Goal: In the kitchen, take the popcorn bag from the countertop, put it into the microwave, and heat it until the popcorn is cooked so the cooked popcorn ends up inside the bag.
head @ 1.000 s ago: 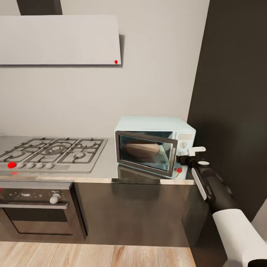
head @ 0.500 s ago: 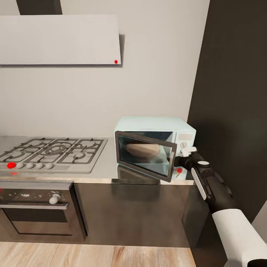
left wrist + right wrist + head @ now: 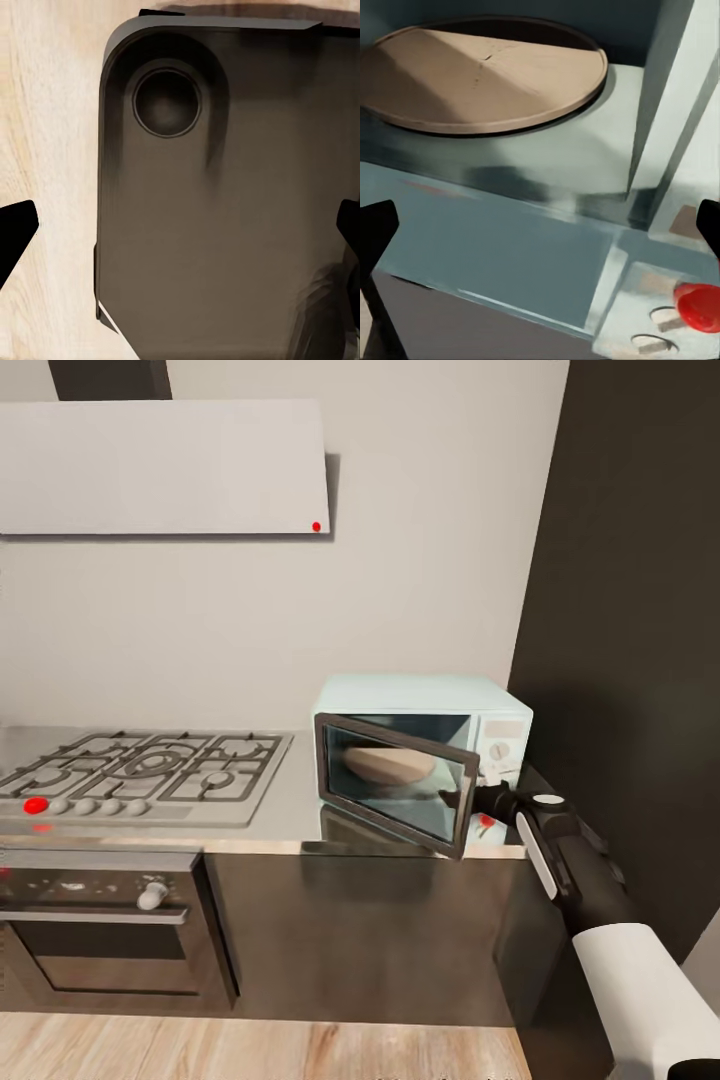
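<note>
- Head view: microwave (image 3: 425, 760) sits at the right end of the countertop (image 3: 290, 815), door (image 3: 395, 780) ajar and swung out toward the robot. Gas hob (image 3: 140, 772) lies at 9 o'clock from it, built-in oven (image 3: 105, 930) below the hob. Right gripper (image 3: 478, 800) reaches in at the door's free edge, just in front of the control panel (image 3: 497, 745); whether its fingers are apart or together cannot be told here. A tan rounded shape shows through the glass; I cannot tell whether it is the popcorn bag or the turntable.
- Left wrist view: dark finger tips at both edges, set well apart, nothing between them. Beyond them, the robot's dark base (image 3: 217, 195) over wood floor (image 3: 45, 112).
- Right wrist view: dark finger tips at both edges, wide apart, empty. Microwave cavity lies straight ahead, round tan turntable (image 3: 480, 75) inside, a red dot (image 3: 699, 307) on the panel. Popcorn bag is not located.
- Judgement: right arm is nearer; the door edge at 9 o'clock of the gripper governs the next move.
</note>
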